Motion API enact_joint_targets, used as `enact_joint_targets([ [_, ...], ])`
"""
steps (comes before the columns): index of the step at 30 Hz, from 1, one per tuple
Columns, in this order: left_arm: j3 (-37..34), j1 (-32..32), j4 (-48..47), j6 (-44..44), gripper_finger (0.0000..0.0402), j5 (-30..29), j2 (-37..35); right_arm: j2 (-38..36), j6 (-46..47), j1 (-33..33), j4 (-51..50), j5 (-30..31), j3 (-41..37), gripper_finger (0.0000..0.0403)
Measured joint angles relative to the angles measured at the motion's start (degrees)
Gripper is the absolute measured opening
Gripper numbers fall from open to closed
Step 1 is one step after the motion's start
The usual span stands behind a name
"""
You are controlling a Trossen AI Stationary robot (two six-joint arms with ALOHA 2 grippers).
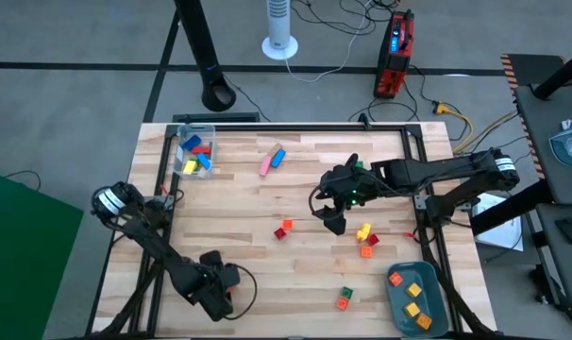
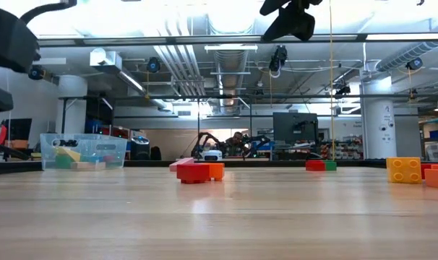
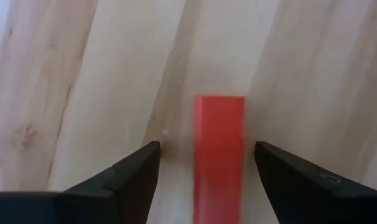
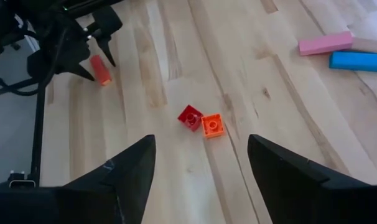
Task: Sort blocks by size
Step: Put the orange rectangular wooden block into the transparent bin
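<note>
At the table's near-left corner, the left gripper (image 3: 204, 180) stands open astride a red bar (image 3: 218, 149); right gripper (image 4: 198, 180) open above mid-table

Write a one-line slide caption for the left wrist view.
Left gripper open over the wooden table, its two dark fingers on either side of a long red block without touching it.

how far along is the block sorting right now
Partly done. The clear box holds several long blocks and the grey-blue tray holds small cubes. In hand: the open left gripper straddles a red bar lying on the table, not yet gripped. The right gripper hovers open mid-table. Left: pink bar, blue bar, and scattered small cubes.
</note>
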Motion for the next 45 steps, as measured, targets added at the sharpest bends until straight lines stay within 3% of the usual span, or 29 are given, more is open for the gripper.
enact_joint_targets([
  [7,-2.2,0.0,2.5,-0.8,0.0201,-0.4,-0.4,0.0,-0.8,0.0,0.0,0.0,0.0,0.0248],
  [18,-2.5,0.0,2.9,0.1,0.0086,-0.5,-0.3,0.2,-3.2,-0.1,0.0,3.0,-0.1,0.0257],
  [25,-2.8,0.2,3.2,-3.6,0.0085,-1.3,-1.6,0.2,-3.8,-1.7,0.1,3.0,-0.1,0.0242],
  [29,-2.4,2.2,0.2,-7.8,0.0085,-1.3,-6.1,0.2,-4.5,-2.9,0.0,3.0,-0.1,0.0236],
  [37,-0.9,17.7,-12.3,-7.8,0.0085,-3.1,-20.8,0.2,-6.5,-6.5,2.6,2.9,-0.1,0.0242],
  [45,-1.4,46.6,-21.9,7.1,0.0085,-3.1,-33.3,0.2,-5.4,-12.9,6.5,-0.5,-0.1,0.0230],
])
